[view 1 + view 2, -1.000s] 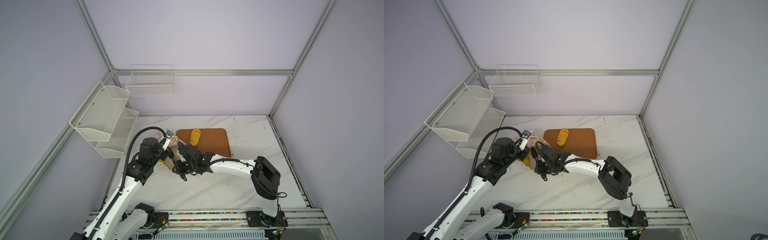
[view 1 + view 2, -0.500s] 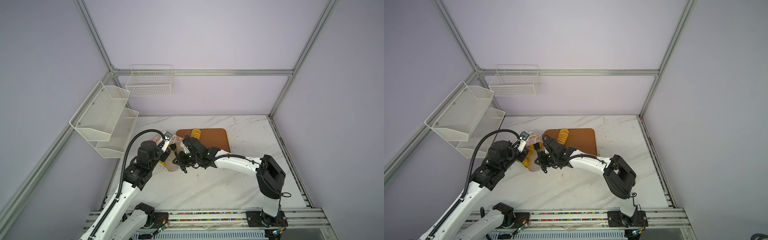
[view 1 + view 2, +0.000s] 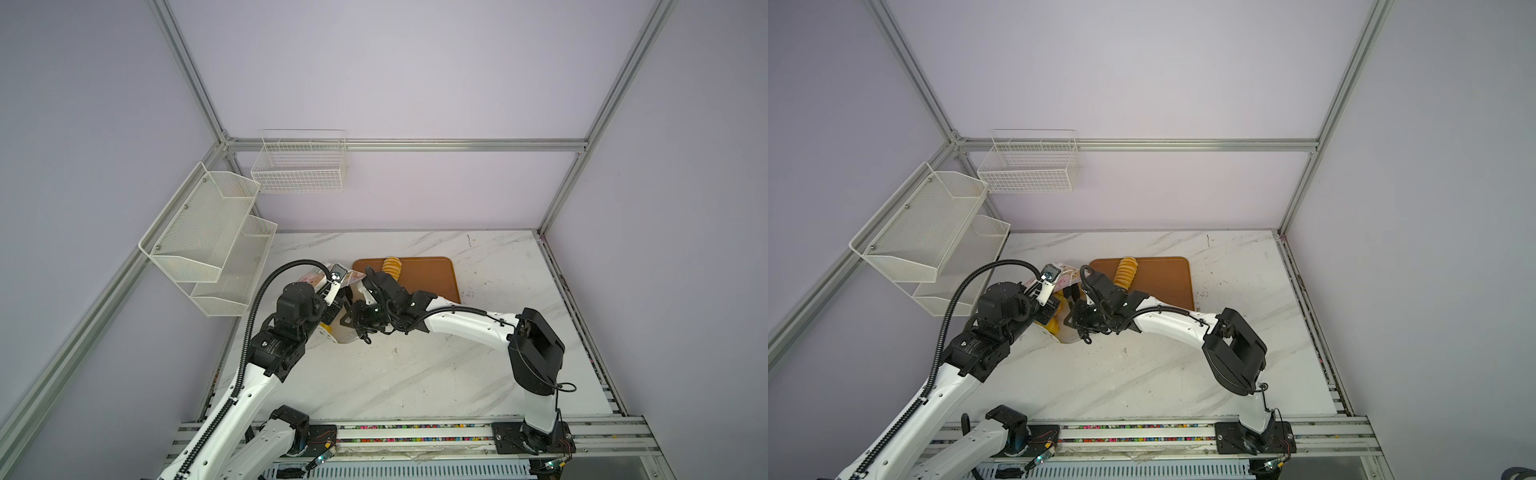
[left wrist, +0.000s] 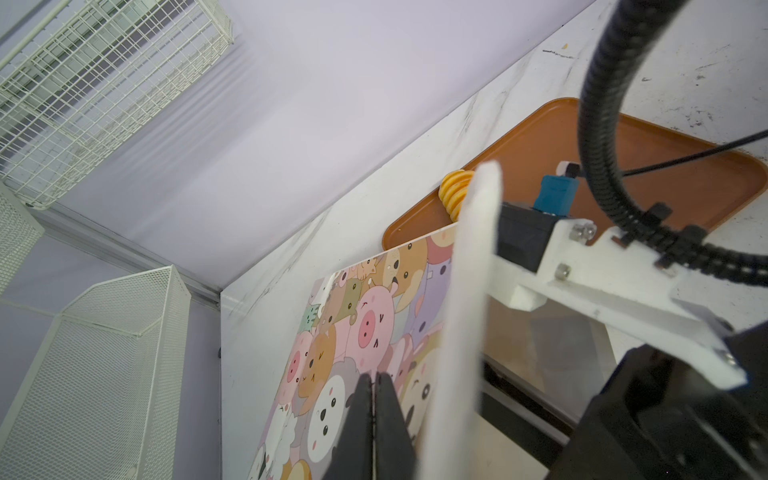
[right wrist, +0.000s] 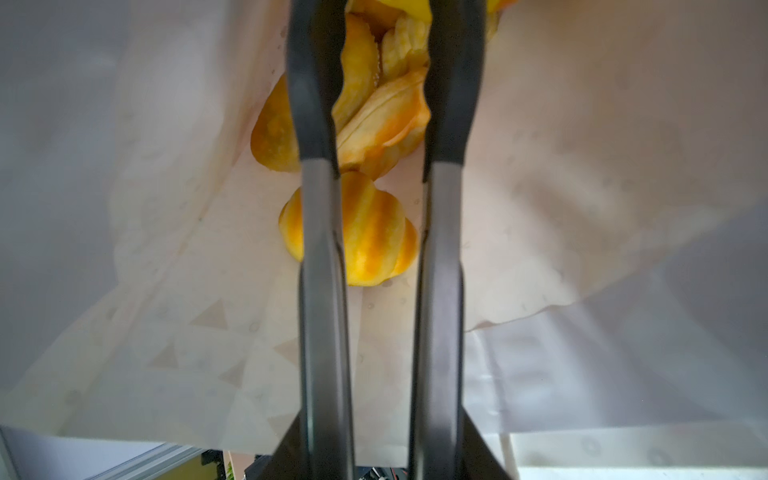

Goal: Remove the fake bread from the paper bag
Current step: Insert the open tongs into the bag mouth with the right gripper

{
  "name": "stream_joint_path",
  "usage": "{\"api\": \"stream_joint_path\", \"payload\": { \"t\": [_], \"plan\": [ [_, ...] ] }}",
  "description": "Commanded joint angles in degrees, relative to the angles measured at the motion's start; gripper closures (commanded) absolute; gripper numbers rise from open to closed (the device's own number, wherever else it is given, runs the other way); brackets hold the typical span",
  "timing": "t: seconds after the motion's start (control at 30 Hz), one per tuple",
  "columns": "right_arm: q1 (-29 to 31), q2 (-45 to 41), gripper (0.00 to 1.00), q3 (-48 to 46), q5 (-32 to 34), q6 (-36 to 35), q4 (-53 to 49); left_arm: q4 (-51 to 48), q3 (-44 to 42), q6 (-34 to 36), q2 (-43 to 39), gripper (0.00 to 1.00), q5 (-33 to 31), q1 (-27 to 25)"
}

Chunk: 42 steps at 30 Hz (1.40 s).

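Top views both show the marble worktop [image 3: 415,374] with two arms meeting left of its middle. Paper bag [image 3: 341,336] sits between the two wrists, mostly hidden by them, just beside the orange-brown tray [image 3: 428,274]. One ridged roll [image 3: 1126,272] lies on the tray's far left part, out of the bag. Yellow fake bread [image 3: 1054,326] peeks from the bag between the arms.

Left wrist view: the bag's cartoon-print face fills the centre, with its white cord handle [image 4: 469,291] running across in front. Left end effector [image 4: 374,376] is closed, fingers pressed together against that printed face; whether paper is pinched cannot be told.

Right wrist view: right end effector [image 5: 386,25] reaches inside the bag with jaws apart, straddling a ridged bun [image 5: 365,232] lying on the bag's inner wall. More pastries are piled at the fingertips [image 5: 316,83]; no clamp is visible.
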Motion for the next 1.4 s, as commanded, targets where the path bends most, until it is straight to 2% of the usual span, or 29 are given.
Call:
{"api": "stream_joint_path", "payload": {
  "t": [0.0,0.17,0.43,0.57,0.77,1.03,1.23,1.37],
  "plan": [
    [-0.2,-0.6,0.62,4.3,6.4,-6.6,-8.5,2.8,0.7,-1.1,-0.5,1.00,0.7,-0.4],
    [-0.3,-0.7,0.62,7.4,8.2,-9.8,-13.2,3.4,1.1,-1.4,0.3,1.00,0.3,-0.4],
    [-0.3,2.3,0.62,11.4,3.3,-10.2,-14.7,3.0,1.8,-2.5,1.1,1.00,1.1,-0.4],
    [0.0,5.7,0.61,16.4,7.6,-16.1,-22.0,2.3,2.4,-2.8,1.3,1.00,1.7,-0.4],
    [-0.1,6.8,0.55,17.1,7.8,-18.4,-21.8,0.2,4.5,-5.1,2.2,1.00,1.7,-0.4],
    [0.1,7.0,0.51,14.2,7.6,-19.6,-17.7,-2.4,7.4,-6.7,3.4,1.00,1.8,-0.4],
    [0.2,5.1,0.50,10.5,7.8,-17.2,-15.8,-2.8,8.4,-8.2,4.3,1.00,0.3,-0.1],
    [1.2,3.6,0.50,7.9,12.0,-19.0,-15.6,-2.0,8.2,-8.9,4.6,1.00,1.1,0.1]
  ]
}}
